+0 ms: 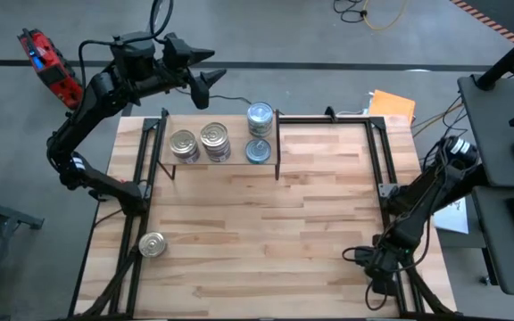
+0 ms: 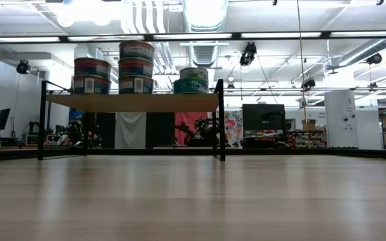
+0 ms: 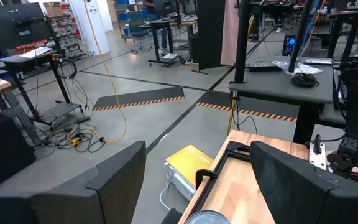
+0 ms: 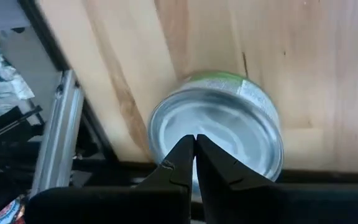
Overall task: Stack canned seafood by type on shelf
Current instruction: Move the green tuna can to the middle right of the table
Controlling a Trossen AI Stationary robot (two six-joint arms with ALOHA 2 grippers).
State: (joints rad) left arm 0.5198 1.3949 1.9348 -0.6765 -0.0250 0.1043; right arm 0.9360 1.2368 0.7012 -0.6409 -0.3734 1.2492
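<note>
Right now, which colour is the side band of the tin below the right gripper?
Green, around the silver-lidded tin; the right wrist view shows it best.

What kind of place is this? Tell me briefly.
Likely a robotics lab or workshop: a bare concrete floor with hazard-striped tape, workbenches with monitors, and exposed ceiling ducts.

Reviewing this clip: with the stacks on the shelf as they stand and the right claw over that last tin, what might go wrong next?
1. The right claw is shut above the silver-lidded tin at the table's near right edge, not around it; pressing down could nudge the tin off.
2. The three-high stack on the shelf looks tall; another tin, or a brush from the open left claw behind the shelf, might topple it.
3. The lone tin near the left edge may be missed.
</note>
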